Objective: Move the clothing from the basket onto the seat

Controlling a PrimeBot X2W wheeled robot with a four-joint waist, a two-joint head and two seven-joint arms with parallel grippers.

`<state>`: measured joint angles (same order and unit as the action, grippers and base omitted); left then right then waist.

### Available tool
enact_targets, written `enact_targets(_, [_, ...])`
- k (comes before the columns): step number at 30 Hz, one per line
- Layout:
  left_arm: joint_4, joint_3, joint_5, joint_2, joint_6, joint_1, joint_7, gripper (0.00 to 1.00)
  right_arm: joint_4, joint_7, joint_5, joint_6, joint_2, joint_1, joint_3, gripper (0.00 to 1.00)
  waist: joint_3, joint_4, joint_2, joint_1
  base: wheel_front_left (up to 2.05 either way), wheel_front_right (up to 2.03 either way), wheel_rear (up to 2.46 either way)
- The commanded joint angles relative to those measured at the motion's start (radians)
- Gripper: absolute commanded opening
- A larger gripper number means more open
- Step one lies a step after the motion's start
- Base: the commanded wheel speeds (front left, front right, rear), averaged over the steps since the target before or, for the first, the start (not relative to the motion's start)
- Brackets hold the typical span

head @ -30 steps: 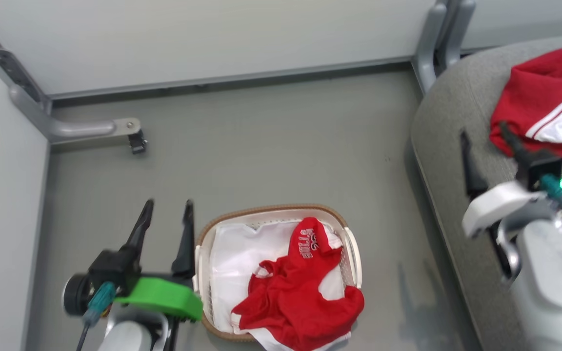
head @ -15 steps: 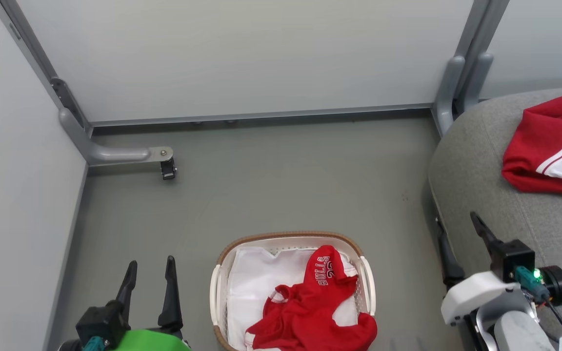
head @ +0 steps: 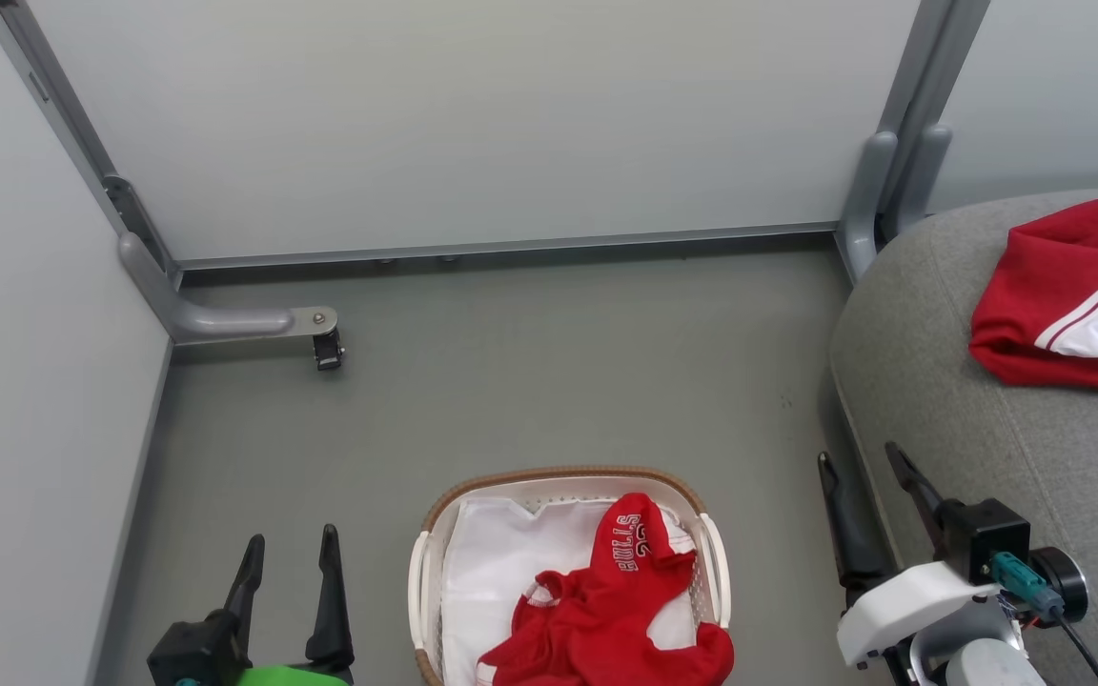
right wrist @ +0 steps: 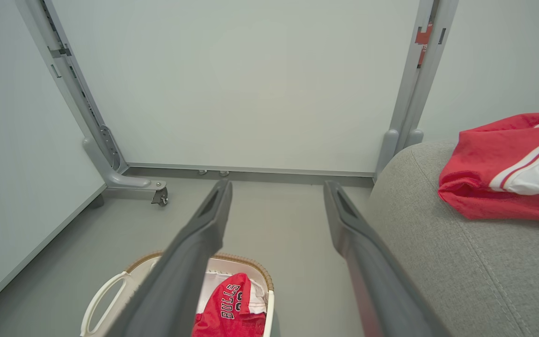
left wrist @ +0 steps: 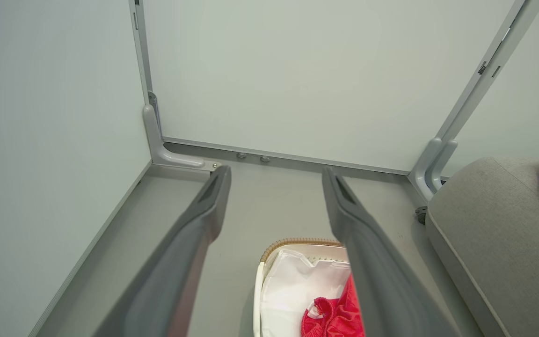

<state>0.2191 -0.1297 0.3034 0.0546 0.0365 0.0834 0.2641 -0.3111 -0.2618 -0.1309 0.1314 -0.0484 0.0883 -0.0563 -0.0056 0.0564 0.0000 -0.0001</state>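
Since a second ago our right gripper [head: 857,454] has pulled back off the seat [head: 978,438] to 4 o'clock, at its near edge, jaws wide and empty. Our left gripper [head: 292,534], at 7 o'clock, gapes empty too. We see the BULLS jersey [head: 606,619] in the basket [head: 559,474] at 6 o'clock, on the liner [head: 492,562]; the striped garment [head: 1064,305] lies on the seat at 3 o'clock.
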Motion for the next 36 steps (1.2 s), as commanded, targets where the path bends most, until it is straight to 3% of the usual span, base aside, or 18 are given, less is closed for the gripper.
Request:
enact_targets(1, [-0.002, 0.004, -0.008, 0.0, 0.006, 0.007, 0.0, 1.0, 0.003, -0.005, -0.004, -0.001, -0.004, -0.018, -0.003, 1.0, -0.001, 0.001, 0.0, 0.0001, 0.0, 0.0, 0.0])
enact_targets(26, [0.004, -0.012, -0.018, -0.004, 0.015, -0.013, 0.0, 1.0, 0.003, -0.005, -0.013, -0.001, -0.004, 0.005, -0.002, 1.0, 0.035, -0.006, 0.0, 0.0001, 0.0, 0.0, 0.0])
enact_targets(31, [0.022, -0.048, -0.063, -0.004, 0.035, -0.075, 0.001, 1.0, 0.031, -0.005, 0.012, -0.001, -0.004, 0.041, 0.012, 1.0, 0.111, -0.012, 0.0, 0.0001, 0.0, 0.0, 0.0])
enact_targets(36, [0.114, -0.142, -0.094, -0.003, 0.064, -0.234, -0.003, 1.0, 0.066, -0.005, 0.038, -0.001, -0.004, 0.108, 0.049, 1.0, 0.257, -0.035, 0.0, 0.0001, 0.0, 0.0, 0.0])
